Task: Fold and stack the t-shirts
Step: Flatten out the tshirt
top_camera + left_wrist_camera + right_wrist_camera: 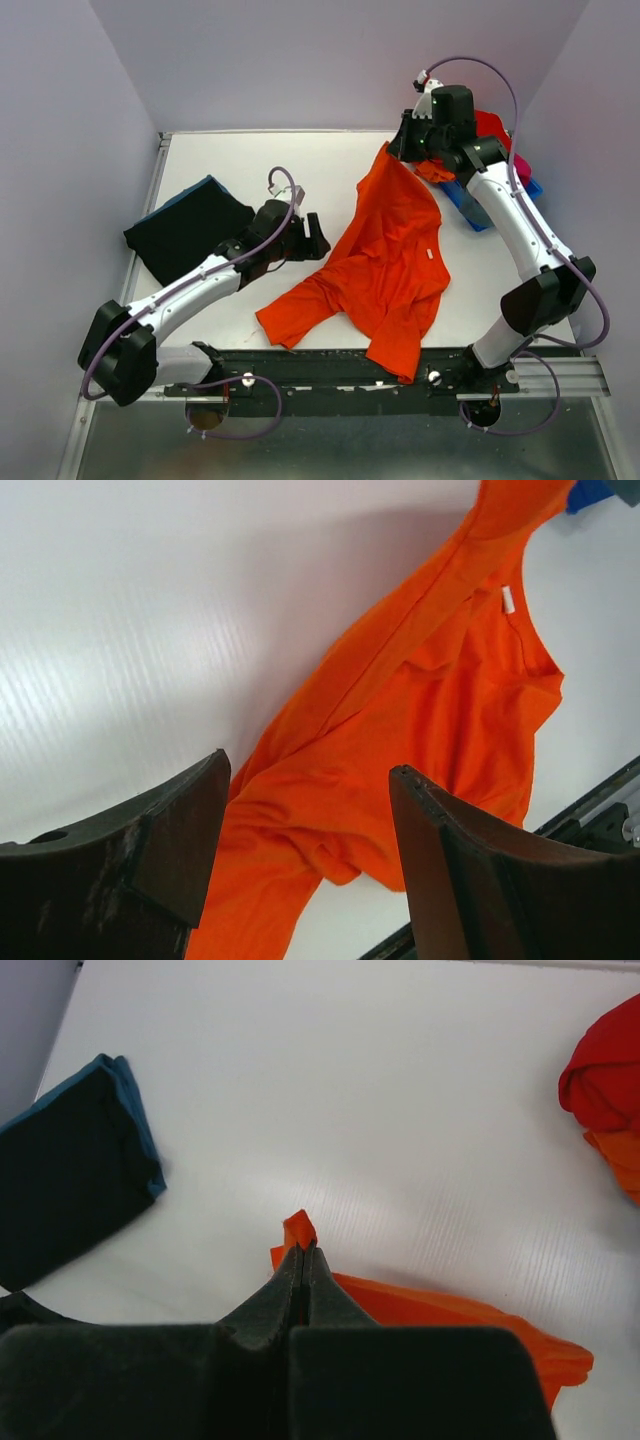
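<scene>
My left arm [190, 285] reaches from its base at the near edge toward the middle, and the left gripper [316, 238] points rightward with its fingers [180, 830] spread wide, nothing between them. My right arm [518, 218] stretches to the far side, wrist turned left. The right gripper [398, 145] is pinched tight on a corner of the orange t-shirt [298, 1228].

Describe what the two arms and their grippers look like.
The left arm and right arm have white link shells with bulky black joint housings. A lilac cable loops along each. The left gripper and right gripper carry dark, tapering fingers, and the left's are scuffed on their inner faces.
</scene>
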You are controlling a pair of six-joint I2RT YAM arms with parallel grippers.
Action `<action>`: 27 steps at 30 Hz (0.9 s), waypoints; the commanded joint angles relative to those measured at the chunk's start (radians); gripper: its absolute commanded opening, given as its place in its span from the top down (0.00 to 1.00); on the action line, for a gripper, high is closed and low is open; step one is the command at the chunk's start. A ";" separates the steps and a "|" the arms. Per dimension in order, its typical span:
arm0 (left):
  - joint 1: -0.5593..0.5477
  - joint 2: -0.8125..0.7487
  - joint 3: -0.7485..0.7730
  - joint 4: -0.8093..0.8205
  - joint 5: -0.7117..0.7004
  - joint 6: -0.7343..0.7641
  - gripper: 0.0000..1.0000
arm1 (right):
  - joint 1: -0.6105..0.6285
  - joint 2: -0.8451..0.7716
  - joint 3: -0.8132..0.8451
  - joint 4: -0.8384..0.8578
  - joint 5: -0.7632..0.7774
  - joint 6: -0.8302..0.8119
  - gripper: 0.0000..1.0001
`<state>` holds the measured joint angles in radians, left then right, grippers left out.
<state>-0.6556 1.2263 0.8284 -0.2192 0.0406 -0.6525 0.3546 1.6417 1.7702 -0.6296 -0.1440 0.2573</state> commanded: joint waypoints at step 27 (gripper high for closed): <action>-0.039 0.407 0.127 0.239 0.220 0.097 0.59 | -0.049 0.049 0.086 -0.059 -0.097 -0.003 0.99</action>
<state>-0.6895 1.5948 0.9585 0.0074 0.2092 -0.5507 0.3141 1.6924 1.8133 -0.6796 -0.2016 0.2394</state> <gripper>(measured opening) 0.493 0.012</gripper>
